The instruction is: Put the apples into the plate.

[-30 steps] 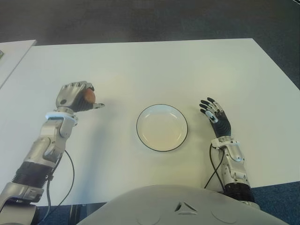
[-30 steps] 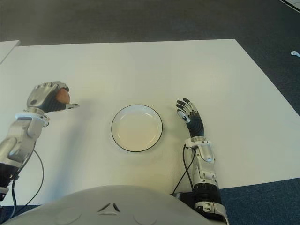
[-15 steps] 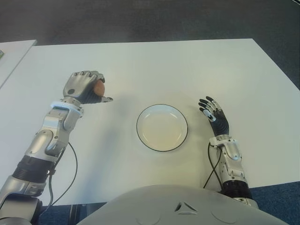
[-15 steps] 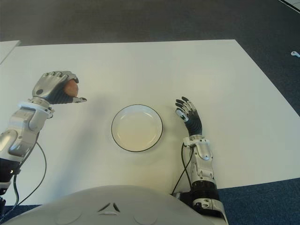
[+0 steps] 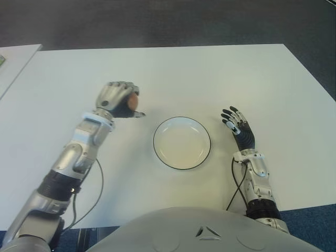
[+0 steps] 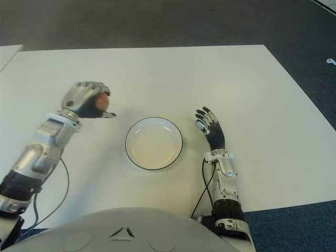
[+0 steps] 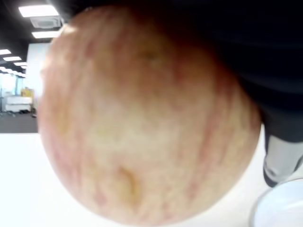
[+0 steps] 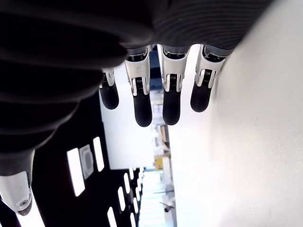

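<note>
Here we see a wide white table [image 5: 173, 68] filling most of both eye views, with dark carpet [image 5: 157, 21] beyond its far edge and the corner of a second white surface [image 5: 13, 60] at the far left. At the bottom of the eye views the robot's pale grey torso [image 5: 205, 231] curves into sight.

Next in size, our left arm [image 5: 73, 157] reaches forward and inward across the table, a black cable hanging beside it. The right arm [image 5: 257, 184] lies along the near right part of the table.

The white plate [image 5: 181, 143], round with a thin dark rim, sits near the middle of the table between the 2 hands, and nothing lies in it.

Our left hand [image 5: 118, 98] shows just left of the plate and a little beyond it. Its fingers [image 5: 116, 89] are curled around 1 apple [image 7: 142, 113], holding it; the thumb tip points toward the plate. In the left wrist view the reddish-yellow, streaked apple fills nearly the whole picture, with the plate's rim just showing at a corner.

Our right hand [image 5: 239, 126] shows just right of the plate, idle, its fingers [image 8: 142, 97] extended and slightly spread, holding nothing.
</note>
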